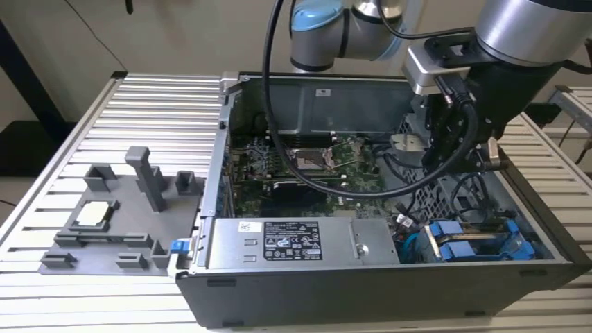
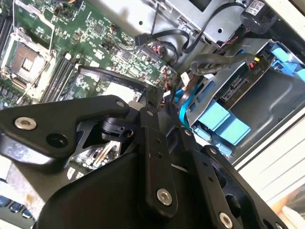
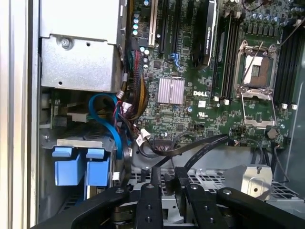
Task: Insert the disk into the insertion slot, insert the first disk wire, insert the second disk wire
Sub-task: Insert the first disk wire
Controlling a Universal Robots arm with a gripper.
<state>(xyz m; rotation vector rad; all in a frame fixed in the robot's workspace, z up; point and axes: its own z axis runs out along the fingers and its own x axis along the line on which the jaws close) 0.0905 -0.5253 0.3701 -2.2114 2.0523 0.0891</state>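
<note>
Pincer (image 3: 167,175) low inside case (image 1: 370,295), grip I cannot tell; disk (image 1: 473,244) looks seated in corner bay, blue wire (image 3: 116,131) seemingly unplugged.

Exterior view: the surface (image 1: 138,104) is ribbed silver metal with long parallel slats that run across the whole frame and catch a pale sheen. The wall (image 1: 185,35) behind is plain cream, with no windows. A thin dark cable (image 1: 97,38) hangs down the wall toward the surface's far corner. A dark slanted post (image 1: 23,76) stands at the exterior view's left with a dark bulky shape (image 1: 23,149) below it, and a strip of light beige floor (image 1: 11,191) lies just beside the surface edge. A second slatted metal piece (image 1: 573,104) stands at the exterior view's right. The light is soft and even, with no hard shadows.
</note>
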